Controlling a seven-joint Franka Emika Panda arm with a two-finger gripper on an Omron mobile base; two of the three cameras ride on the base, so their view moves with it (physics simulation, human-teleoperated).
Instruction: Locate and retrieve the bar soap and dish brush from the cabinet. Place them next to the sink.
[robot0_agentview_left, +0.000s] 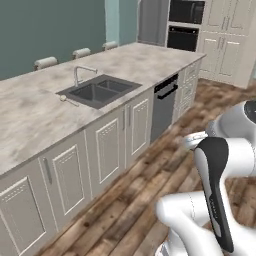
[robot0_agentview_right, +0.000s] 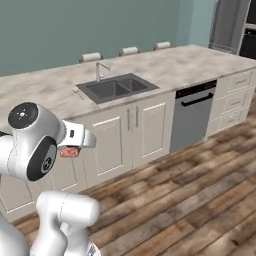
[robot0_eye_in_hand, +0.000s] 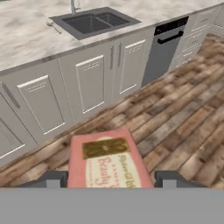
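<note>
My gripper (robot0_eye_in_hand: 113, 178) is shut on the bar soap (robot0_eye_in_hand: 106, 161), a reddish-pink block with a gold label that lies between the two finger tips. From the right base view the bar soap (robot0_agentview_right: 70, 152) peeks out below the hand, in front of the lower cabinet doors. The sink (robot0_agentview_left: 76, 92) (robot0_agentview_right: 116, 80) (robot0_eye_in_hand: 65, 22) is a dark basin in the marbled counter, ahead of and above the gripper. The dish brush (robot0_agentview_left: 69, 101) (robot0_agentview_right: 78, 92) (robot0_eye_in_hand: 53, 26) lies on the counter just left of the sink. The cabinet is in view below the counter.
A dark dishwasher (robot0_agentview_left: 164, 105) (robot0_agentview_right: 192, 115) sits right of the sink's doors. Stools (robot0_agentview_left: 46, 62) stand behind the counter, and black ovens (robot0_agentview_left: 185, 25) at the far end. The wood floor (robot0_eye_in_hand: 183, 122) lies between me and the counter.
</note>
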